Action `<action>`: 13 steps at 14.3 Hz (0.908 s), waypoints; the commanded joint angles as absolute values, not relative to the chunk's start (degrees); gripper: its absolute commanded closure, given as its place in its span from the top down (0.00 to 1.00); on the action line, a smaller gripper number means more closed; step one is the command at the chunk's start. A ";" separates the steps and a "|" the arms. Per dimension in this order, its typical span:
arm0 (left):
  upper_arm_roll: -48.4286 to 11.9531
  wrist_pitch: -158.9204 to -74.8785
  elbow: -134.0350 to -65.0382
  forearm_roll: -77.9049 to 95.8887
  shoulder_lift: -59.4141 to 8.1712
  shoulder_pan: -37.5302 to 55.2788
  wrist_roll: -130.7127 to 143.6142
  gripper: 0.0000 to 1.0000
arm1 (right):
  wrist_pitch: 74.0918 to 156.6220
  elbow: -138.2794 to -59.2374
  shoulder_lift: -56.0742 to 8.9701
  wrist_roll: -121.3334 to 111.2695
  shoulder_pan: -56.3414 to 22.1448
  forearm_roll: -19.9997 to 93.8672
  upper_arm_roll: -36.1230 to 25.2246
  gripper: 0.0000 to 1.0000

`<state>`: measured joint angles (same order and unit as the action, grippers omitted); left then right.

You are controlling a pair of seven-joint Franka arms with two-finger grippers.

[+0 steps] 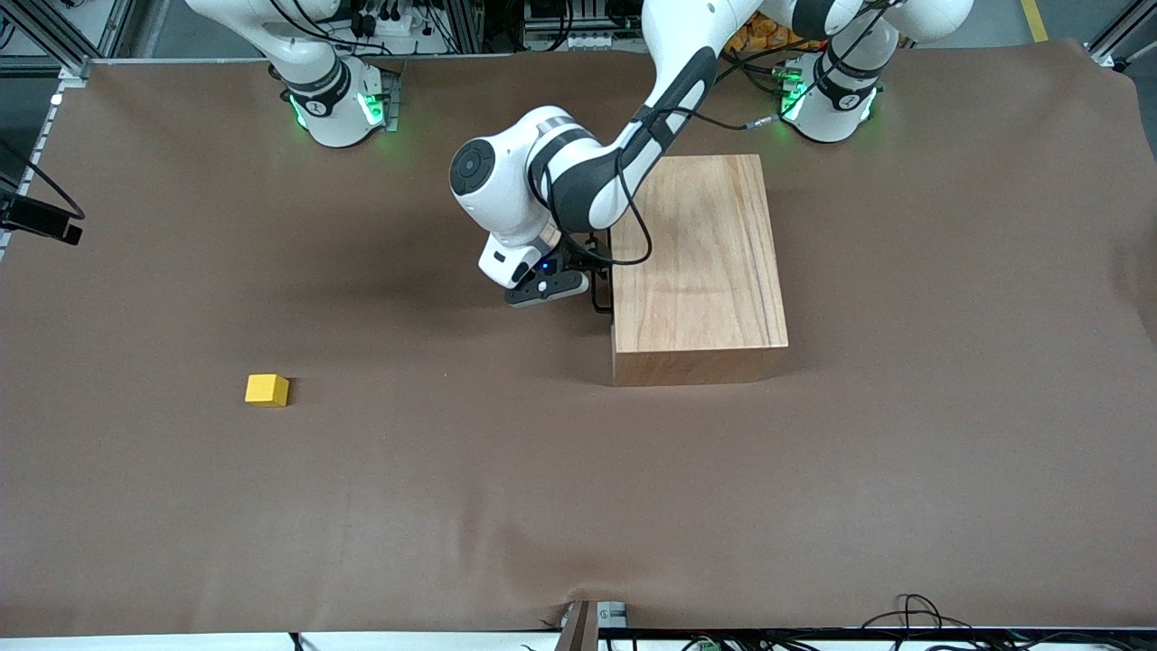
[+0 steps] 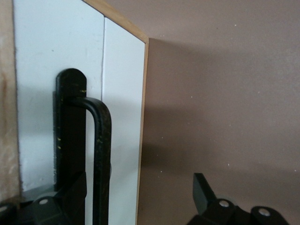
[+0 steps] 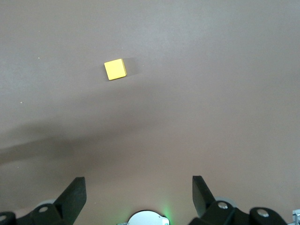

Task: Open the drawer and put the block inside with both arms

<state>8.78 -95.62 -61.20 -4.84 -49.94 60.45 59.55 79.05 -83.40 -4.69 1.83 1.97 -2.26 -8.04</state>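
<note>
The light-wood box (image 1: pixel 696 262) stands mid-table, and its drawer is shut. The drawer's white front (image 2: pixel 51 51) faces the right arm's end of the table and carries a black bar handle (image 2: pixel 101 140), which also shows in the front view (image 1: pixel 601 303). My left gripper (image 1: pixel 592 287) is at that handle, open (image 2: pixel 138 183), with the bar between its fingers and nothing gripped. The yellow block (image 1: pixel 267 390) lies on the table toward the right arm's end, nearer the camera than the box. It also shows in the right wrist view (image 3: pixel 115 70). My right gripper (image 3: pixel 138 182) is open, empty and high over the table near its own base; it shows at the left edge of the front view.
A brown cloth (image 1: pixel 578 506) covers the whole table. The green-lit arm bases (image 1: pixel 339 104) (image 1: pixel 827 99) stand along the edge farthest from the camera.
</note>
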 commanded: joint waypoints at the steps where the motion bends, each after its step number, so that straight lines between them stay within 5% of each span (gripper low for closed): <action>1: 8.97 -96.49 -59.41 -5.80 -50.98 61.00 58.62 1.00 | 79.71 -82.35 -5.10 1.85 2.64 -2.90 -7.21 1.00; 13: 6.24 -107.03 -59.33 -3.96 -52.65 60.91 58.62 1.00 | 83.50 -82.35 -9.39 2.28 2.29 -3.60 -7.21 1.00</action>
<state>6.73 -104.19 -61.19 -4.81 -51.44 60.83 58.67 83.26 -83.40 -7.55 1.84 2.09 -2.68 -7.81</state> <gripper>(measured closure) 0.000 0.000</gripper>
